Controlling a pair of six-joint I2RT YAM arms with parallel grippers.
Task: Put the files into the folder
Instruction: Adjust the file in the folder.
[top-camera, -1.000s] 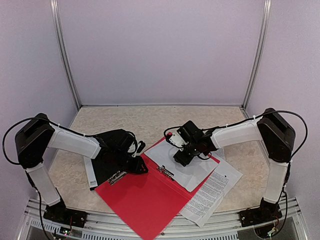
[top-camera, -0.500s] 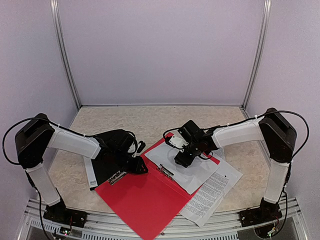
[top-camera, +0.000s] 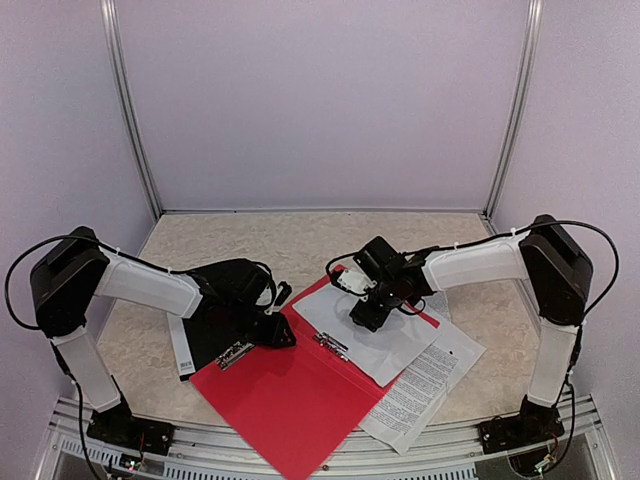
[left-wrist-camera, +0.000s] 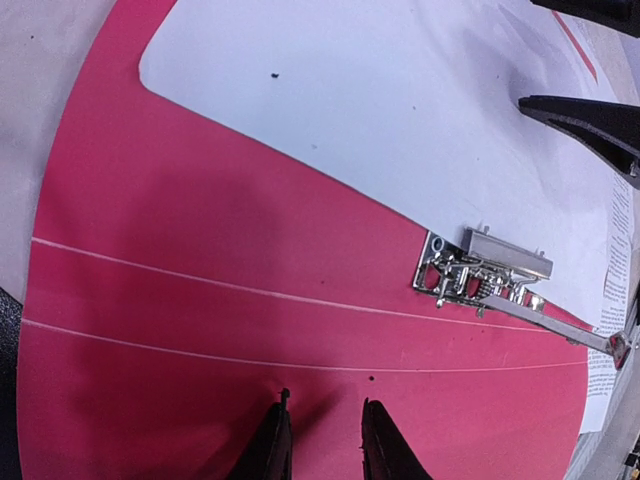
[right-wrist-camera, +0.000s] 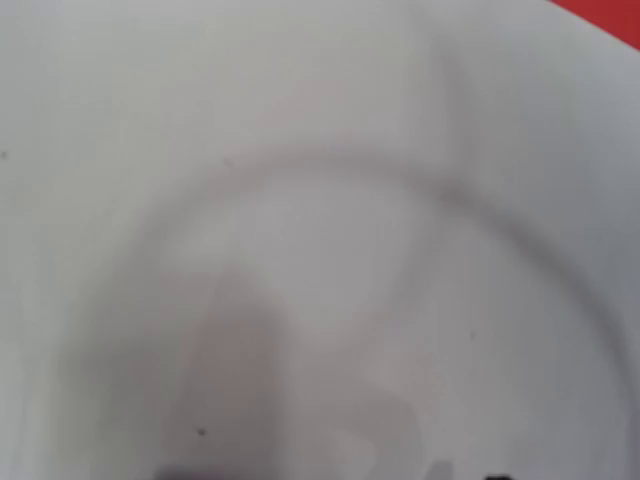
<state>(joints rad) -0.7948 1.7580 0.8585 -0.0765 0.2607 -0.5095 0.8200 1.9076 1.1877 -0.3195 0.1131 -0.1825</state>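
Lying on the right-hand leaf of an open red folder (top-camera: 285, 395), a nearly blank white sheet (top-camera: 390, 345) has one edge just beside the folder's metal clip (top-camera: 330, 343). A second sheet, printed with dense black text (top-camera: 425, 385), rests on the table (top-camera: 250, 240) at the folder's right edge, with part of it tucked under the blank page.

The right gripper (top-camera: 362, 318) is down on the blank sheet. The left wrist camera shows its two dark fingers well apart, jaws wide, with nothing between them. Its own camera sits so close to the paper that it shows only a white blur and a sliver of red in one corner.

The left gripper (left-wrist-camera: 325, 440) is at the folder's left leaf, near the spine creases. Its jaws are narrow, with a thin strip of red showing in the gap, and its fingertips sit at the cover. Whether they press on the cover cannot be told. A flat black object (top-camera: 205, 340) lies under the left arm, beside the folder's left edge.
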